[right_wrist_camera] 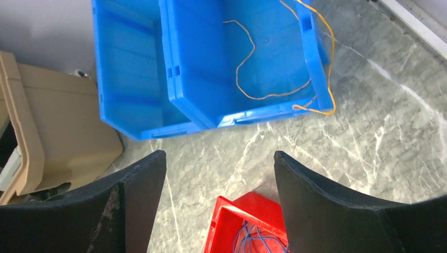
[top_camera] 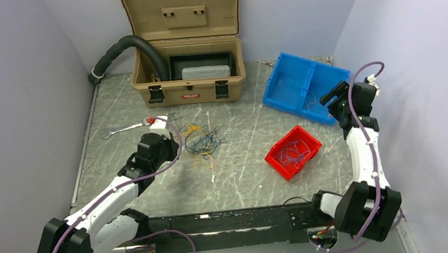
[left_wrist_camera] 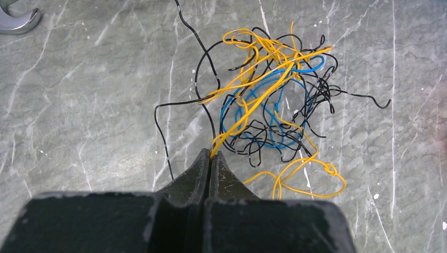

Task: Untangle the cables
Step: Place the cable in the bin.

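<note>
A loose tangle of thin cables (top_camera: 201,144), blue, yellow-orange and black, lies on the marble table; in the left wrist view it (left_wrist_camera: 274,105) spreads just beyond my fingers. My left gripper (left_wrist_camera: 211,155) is shut on a yellow-orange cable (left_wrist_camera: 248,108) that runs from its tips up into the tangle. My right gripper (right_wrist_camera: 219,158) is open and empty, hovering high over the right edge of the blue bin (right_wrist_camera: 211,63). Blue cables (right_wrist_camera: 258,240) lie in the red bin. A yellow-orange cable (right_wrist_camera: 248,58) lies in the blue bin.
An open tan toolbox (top_camera: 187,74) stands at the back with a black corrugated hose (top_camera: 126,49) running into it. A wrench (top_camera: 121,130) lies left of the tangle. The blue bin (top_camera: 303,86) and red bin (top_camera: 293,152) stand on the right.
</note>
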`<state>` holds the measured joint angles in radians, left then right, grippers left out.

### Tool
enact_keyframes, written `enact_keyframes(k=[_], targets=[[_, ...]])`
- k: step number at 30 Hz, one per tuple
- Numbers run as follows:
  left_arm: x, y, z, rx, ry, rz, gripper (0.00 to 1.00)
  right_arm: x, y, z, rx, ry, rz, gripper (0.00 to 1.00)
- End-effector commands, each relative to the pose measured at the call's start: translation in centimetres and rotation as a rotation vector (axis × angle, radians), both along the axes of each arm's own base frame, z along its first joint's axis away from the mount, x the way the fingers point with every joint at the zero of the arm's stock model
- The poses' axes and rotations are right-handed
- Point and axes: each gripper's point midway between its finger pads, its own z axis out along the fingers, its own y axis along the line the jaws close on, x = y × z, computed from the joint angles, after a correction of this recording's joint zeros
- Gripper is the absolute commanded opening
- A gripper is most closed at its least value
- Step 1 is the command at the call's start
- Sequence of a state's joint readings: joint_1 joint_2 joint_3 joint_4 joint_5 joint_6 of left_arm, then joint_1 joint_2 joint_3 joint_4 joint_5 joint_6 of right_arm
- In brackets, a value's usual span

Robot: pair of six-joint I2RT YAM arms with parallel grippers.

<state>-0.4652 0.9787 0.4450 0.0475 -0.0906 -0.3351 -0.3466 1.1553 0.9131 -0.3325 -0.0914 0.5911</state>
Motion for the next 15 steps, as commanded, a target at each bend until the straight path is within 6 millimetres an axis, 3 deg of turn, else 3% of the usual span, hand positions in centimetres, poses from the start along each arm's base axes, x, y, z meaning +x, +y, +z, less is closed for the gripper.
enact_keyframes(k=[1, 7, 15], targets=[[0.3, -0.7, 1.8, -0.043, -0.05, -0.02, 0.0, -0.2, -0.4, 2.0, 0.017, -0.138, -0.027, 0.76], [0.3, -1.0, 1.4, -0.042, -0.024, -0.026, 0.0, -1.7, -1.8, -1.6, 0.117, -0.062, -0.075, 0.75], [0.2, -1.1, 1.6, -0.053, -0.032, -0.032, 0.0, -2.3, -4.3, -3.6, 0.123, 0.034, -0.126, 0.75]])
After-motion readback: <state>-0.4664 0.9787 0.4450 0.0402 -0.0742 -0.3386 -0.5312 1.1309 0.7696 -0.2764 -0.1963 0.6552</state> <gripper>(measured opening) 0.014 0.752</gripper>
